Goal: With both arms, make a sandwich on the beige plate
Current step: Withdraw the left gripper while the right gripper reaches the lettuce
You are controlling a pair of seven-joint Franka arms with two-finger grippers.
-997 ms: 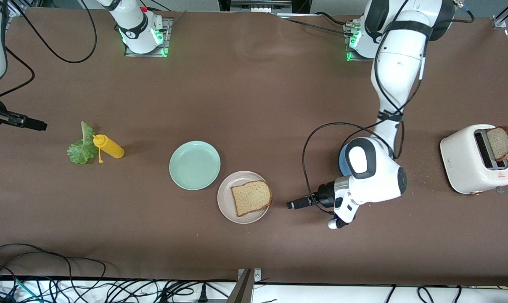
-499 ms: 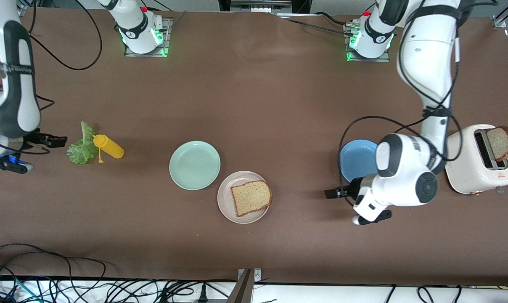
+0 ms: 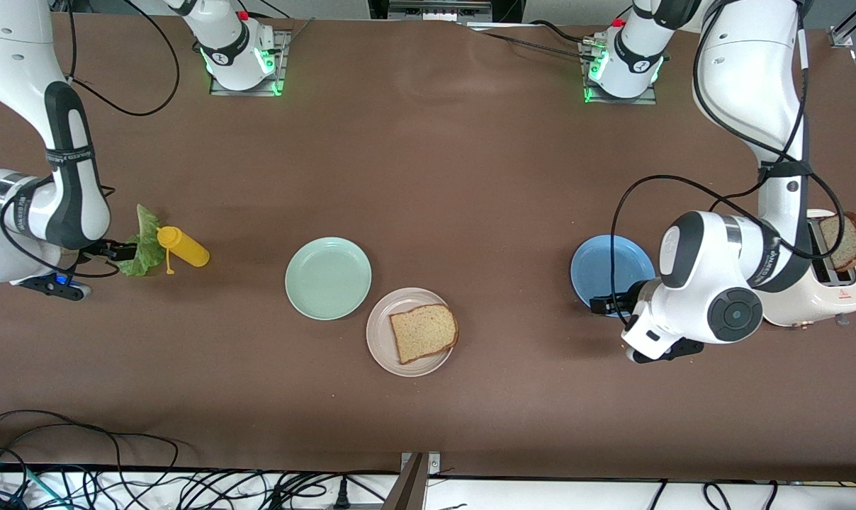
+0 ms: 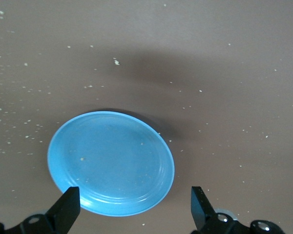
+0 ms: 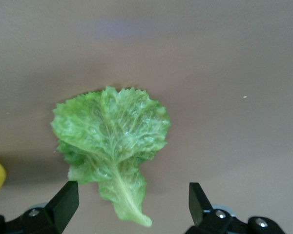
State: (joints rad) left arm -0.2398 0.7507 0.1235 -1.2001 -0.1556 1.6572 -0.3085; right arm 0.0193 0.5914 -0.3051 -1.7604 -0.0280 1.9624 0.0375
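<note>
Brown tabletop (image 3: pixel 435 177): nearest the front camera, the beige plate (image 3: pixel 382 340) carries one bread slice (image 3: pixel 423 331). Slightly farther, the left gripper (image 3: pixel 598 306) gapes empty over the blue plate (image 3: pixel 605 265). Right gripper (image 3: pixel 125 250), jaws wide and empty, hangs over the lettuce leaf (image 5: pixel 110 141)

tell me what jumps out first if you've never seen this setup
A single bread slice lies on the beige plate mid-table, with a second slice sticking up from the white toaster. The right tool hangs open over the lettuce leaf, the left tool open over the blue plate.
</note>
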